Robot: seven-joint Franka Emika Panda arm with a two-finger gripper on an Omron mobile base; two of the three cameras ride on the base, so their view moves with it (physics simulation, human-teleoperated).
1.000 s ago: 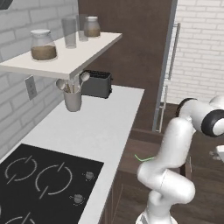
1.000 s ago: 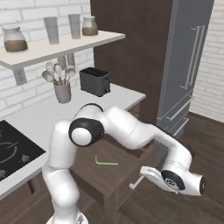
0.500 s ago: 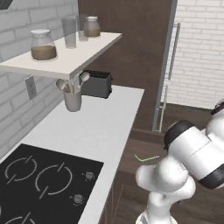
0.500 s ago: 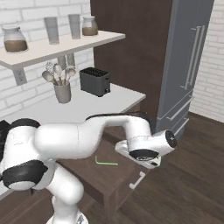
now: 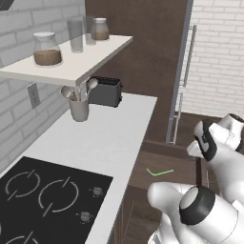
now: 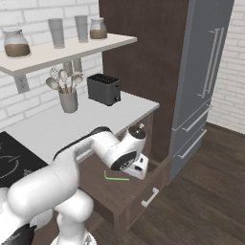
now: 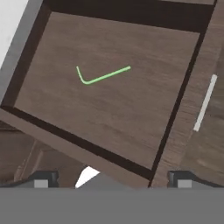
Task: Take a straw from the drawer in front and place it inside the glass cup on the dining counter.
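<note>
A white tabletop (image 5: 109, 133) runs along a grey brick wall in this rendered kitchen, and we take the pulled-out drawer (image 5: 183, 167) as our landmark. In the left base view the tabletop lies left of the drawer, carrying a black cooktop (image 5: 45, 198), a utensil holder (image 5: 79, 108) and a toaster (image 5: 105, 91); a shelf (image 5: 71, 62) with jars hangs above. The straw (image 5: 159, 172) lies on the drawer floor.

In the right base view the tool (image 6: 138, 165) hangs over the drawer, just beside the straw (image 6: 116, 178), and a tall grey refrigerator (image 6: 203, 81) stands beyond the drawer's far end. We cannot tell here how the jaws stand.

In the hand view the straw (image 7: 101, 76) rests alone on the drawer's wood floor (image 7: 127, 113), bent into a short hook at one end. The fingertips (image 7: 41, 180) sit wide apart at the bottom corners. We judge the straw very light, thin and slippery, lying flat, so a pinch across the long straight leg looks best.
</note>
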